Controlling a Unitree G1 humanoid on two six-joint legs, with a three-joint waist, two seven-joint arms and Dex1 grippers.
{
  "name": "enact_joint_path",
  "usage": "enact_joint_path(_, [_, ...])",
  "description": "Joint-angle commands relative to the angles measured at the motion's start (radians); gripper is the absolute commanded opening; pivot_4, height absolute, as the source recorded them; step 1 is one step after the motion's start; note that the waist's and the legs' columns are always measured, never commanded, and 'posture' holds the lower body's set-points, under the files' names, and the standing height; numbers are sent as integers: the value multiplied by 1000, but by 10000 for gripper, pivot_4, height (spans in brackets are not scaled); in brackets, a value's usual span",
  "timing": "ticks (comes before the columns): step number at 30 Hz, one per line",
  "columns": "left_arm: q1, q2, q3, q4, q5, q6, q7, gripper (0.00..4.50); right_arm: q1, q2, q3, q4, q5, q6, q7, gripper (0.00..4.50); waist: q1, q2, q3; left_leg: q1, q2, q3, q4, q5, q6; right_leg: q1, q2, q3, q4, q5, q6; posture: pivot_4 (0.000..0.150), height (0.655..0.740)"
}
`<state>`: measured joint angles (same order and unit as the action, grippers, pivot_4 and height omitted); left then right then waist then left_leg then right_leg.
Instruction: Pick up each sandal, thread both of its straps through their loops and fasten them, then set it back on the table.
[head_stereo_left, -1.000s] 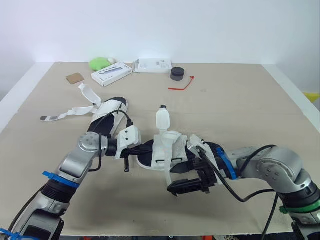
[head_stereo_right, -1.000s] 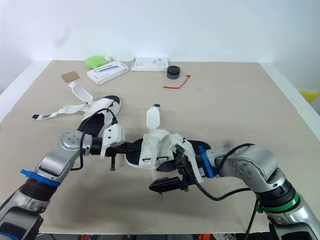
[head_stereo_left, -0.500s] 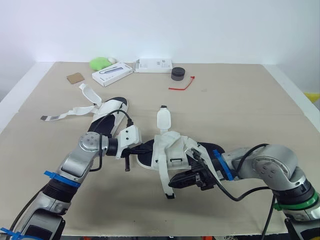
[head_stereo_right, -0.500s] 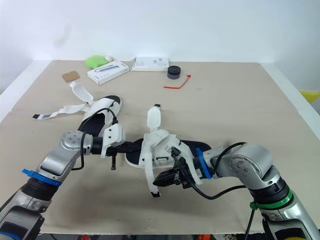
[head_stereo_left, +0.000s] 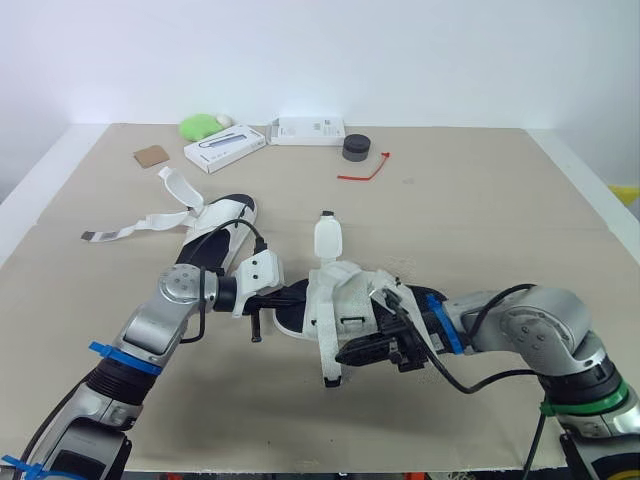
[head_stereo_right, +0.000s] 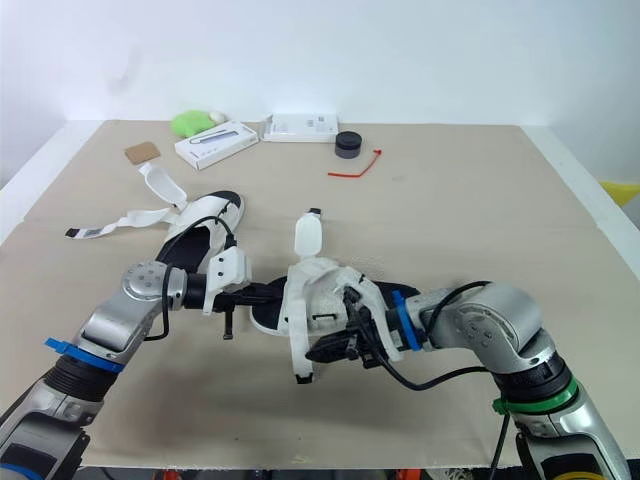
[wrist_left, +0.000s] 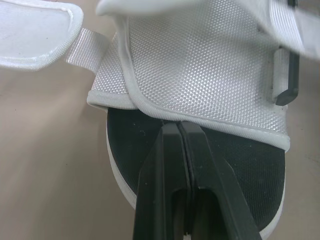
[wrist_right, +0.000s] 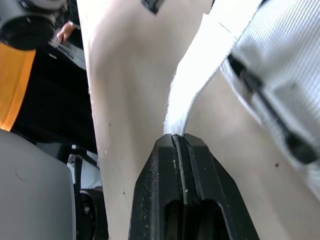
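While left hand (head_stereo_left: 295, 296) and right hand (head_stereo_left: 346, 355) pinch it, the sandal (head_stereo_left: 345, 293) lies crosswise.

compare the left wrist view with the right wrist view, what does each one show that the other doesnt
Left wrist view: the left gripper pinches the front edge of the sandal upper, just above its black footbed. Right wrist view: the right gripper is shut on the end of a loose white strap, with a dark space past the table edge. Shared: a closed gripper, the white mesh of the same sandal, a black loop on it, and the tan table.
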<state>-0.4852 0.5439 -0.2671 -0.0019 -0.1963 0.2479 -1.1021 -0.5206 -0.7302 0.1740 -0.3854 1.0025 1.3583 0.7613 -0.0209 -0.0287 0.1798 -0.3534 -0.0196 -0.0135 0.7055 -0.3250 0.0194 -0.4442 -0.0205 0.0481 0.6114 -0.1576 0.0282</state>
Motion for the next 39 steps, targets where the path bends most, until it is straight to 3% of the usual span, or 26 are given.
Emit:
enact_joint_path(1, [0,2,13,-24,-1,2,7,0,-16,9,-75,-11,56,18,10,1140,0,0,0,0,0,0,0,0,0,0,0,0,0,0,0,1500,7400])
enact_joint_path(8, [1,2,11,-24,-1,1,7,0,-70,-14,-183,10,138,52,22,1140,0,0,0,0,0,-1,0,0,0,0,0,0,0,1,-2,1500,7400])
enact_joint_path(16, [-5,-1,6,-13,3,-5,3,0,-227,3,-251,192,140,98,-17,1140,0,0,0,0,0,-1,0,0,0,0,0,-1,0,1,-2,1500,7400])
enact_joint_path(30, [-2,-8,1,-12,9,-14,2,0,-218,-72,-105,279,-29,60,98,1140,0,0,0,-2,-2,-2,0,0,1,0,-3,-2,0,1,-2,1500,7400])
enact_joint_path(39, [3,-1,1,-14,12,-15,1,0,-243,-64,-108,305,-55,70,149,1140,0,0,0,-1,-2,-2,0,0,0,0,-3,-2,0,1,-2,1500,7400])
